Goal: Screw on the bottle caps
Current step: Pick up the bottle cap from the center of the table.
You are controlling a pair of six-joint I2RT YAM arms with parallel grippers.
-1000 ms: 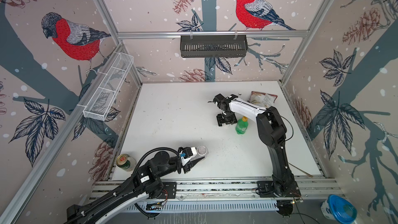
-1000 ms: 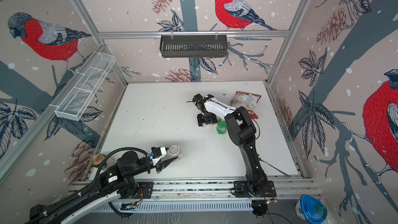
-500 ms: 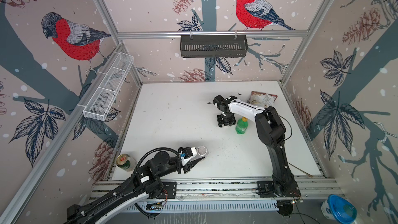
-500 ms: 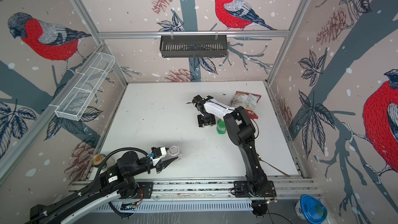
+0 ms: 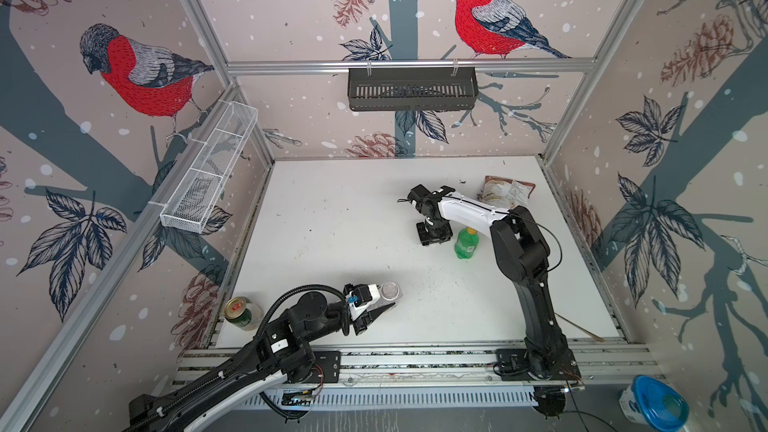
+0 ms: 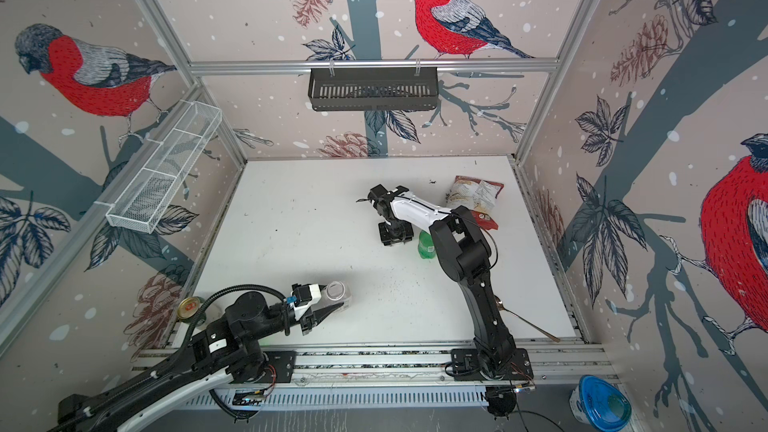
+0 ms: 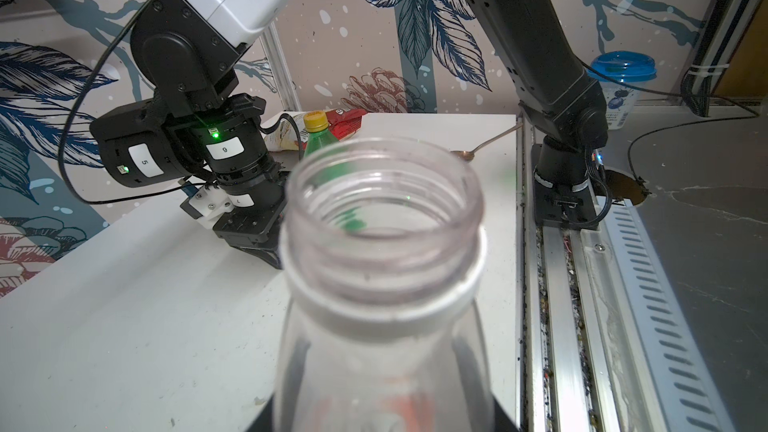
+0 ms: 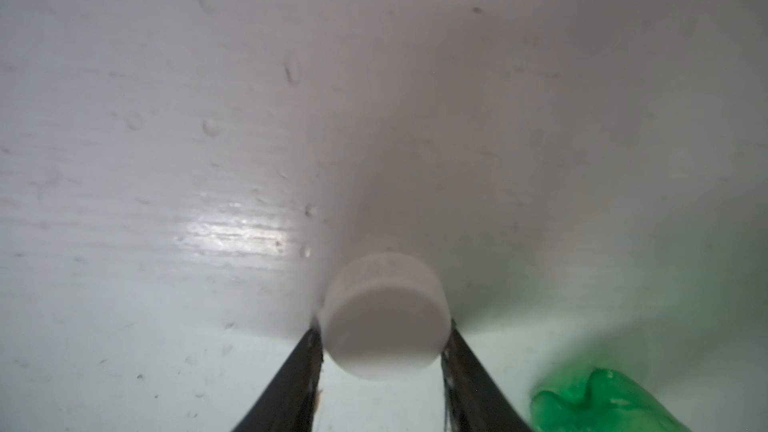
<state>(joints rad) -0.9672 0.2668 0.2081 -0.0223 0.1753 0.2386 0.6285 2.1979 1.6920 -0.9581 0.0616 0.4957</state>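
We see right fingers [image 8: 299, 376] closing around white cap [image 8: 384, 326] on desk [image 5: 332, 222], just beside green bottle [image 5: 466, 245]; left fingers [image 5: 380, 311] clamp upright clear bottle [image 7: 382, 243], well apart from it.

**Bottles well apart**

The open bottle [image 5: 390, 290] is held up front left above the tabletop [image 5: 332, 222], in the left hand [image 5: 380, 310]. The capped bottle [image 5: 466, 243] stands right of centre. Just left of it, the loose cap [image 8: 384, 317] lies between the right hand's [image 5: 434, 238] fingers [image 8: 299, 367]. Snack packet [image 5: 509, 193] back right, spoon [image 6: 528, 322] front right, can [image 5: 239, 312] at the front-left corner.
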